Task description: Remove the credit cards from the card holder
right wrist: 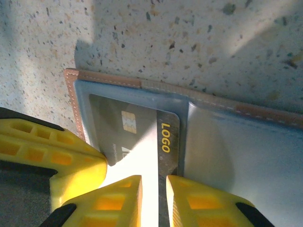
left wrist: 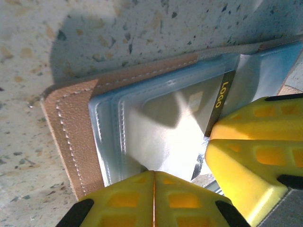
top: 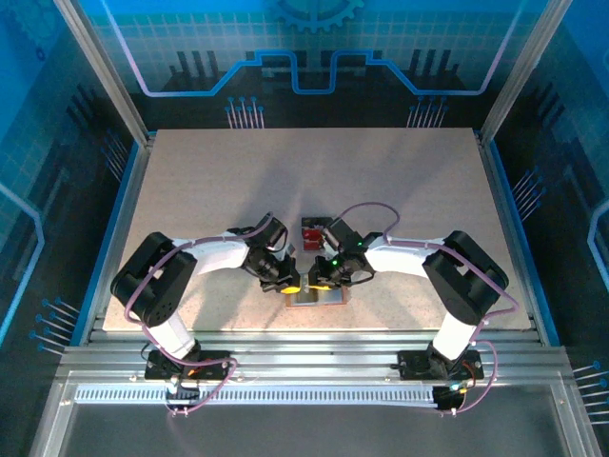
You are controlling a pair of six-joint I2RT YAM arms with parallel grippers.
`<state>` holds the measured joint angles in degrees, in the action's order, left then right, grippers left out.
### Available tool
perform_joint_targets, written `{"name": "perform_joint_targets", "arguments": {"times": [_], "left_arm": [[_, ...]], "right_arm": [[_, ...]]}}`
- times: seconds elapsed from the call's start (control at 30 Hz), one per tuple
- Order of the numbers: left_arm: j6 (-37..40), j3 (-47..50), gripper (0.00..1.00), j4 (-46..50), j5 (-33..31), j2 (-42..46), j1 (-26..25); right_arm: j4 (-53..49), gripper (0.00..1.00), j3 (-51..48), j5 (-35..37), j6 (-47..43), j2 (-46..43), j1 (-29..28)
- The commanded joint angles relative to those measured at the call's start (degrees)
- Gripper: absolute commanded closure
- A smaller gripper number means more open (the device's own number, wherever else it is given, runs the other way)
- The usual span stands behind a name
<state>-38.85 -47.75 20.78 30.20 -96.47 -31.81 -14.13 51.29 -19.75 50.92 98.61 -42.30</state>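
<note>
- Step in hand, as I judge it: drawing a card (right wrist: 128, 127) out of the holder (left wrist: 71, 123).
- The holder lies open and flat on the worktop (top: 400, 181), near the front edge between the two arms, its pale sleeves facing up.
- The left claw (left wrist: 154, 177) has its fingers together, with just a seam between them. The tips come down on the pale sleeve, probably to pin the holder in place.
- The right claw (right wrist: 154, 182) is closed to a narrow slot, and the card's dark strip with the yellow "LOGO" runs into that slot. It is not yet clamped on the card's edge.
- The card's chip end sits under the clear sleeve, so the card is partly in its pocket and not yet free.
- A red card (top: 311, 232) lies on the worktop just behind the claws, apart from the holder. It is probably one taken out.
- The next move calls for closing the right claw on the card, then a pull along the pocket's opening, kept low and straight. The left claw should keep pressing down, or the whole holder may drag along with the card.
- Hard to make out:
  - The contact of both claws' tips is hidden by the fingers themselves.
  - Glare washes out the sleeves, so I cannot tell whether other pockets hold cards.
  - From above, the arms cover most of the holder.
  - The red patch is too small to tell whether it is one card or several.
</note>
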Motion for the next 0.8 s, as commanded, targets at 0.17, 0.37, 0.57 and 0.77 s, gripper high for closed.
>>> {"name": "perform_joint_targets", "arguments": {"times": [0.17, 0.37, 0.57, 0.77], "left_arm": [[0.8, 1.2, 0.92, 2.3, -0.9, 0.3, 0.3], [0.9, 0.6, 0.92, 2.7, -0.9, 1.0, 0.3], [0.8, -0.5, 0.92, 3.4, -0.6, 1.5, 0.3], [1.3, -1.0, 0.92, 4.4, -0.6, 1.1, 0.2]], "right_arm": [[-4.3, 0.79, 1.7, 3.2, -1.3, -1.7, 0.5], [-3.6, 0.78, 1.6, 2.7, -1.0, -3.4, 0.5], [-3.5, 0.78, 0.5, 2.6, -0.7, -4.4, 0.6], [-2.2, 0.78, -0.6, 1.2, -0.6, -3.7, 1.0]]}}
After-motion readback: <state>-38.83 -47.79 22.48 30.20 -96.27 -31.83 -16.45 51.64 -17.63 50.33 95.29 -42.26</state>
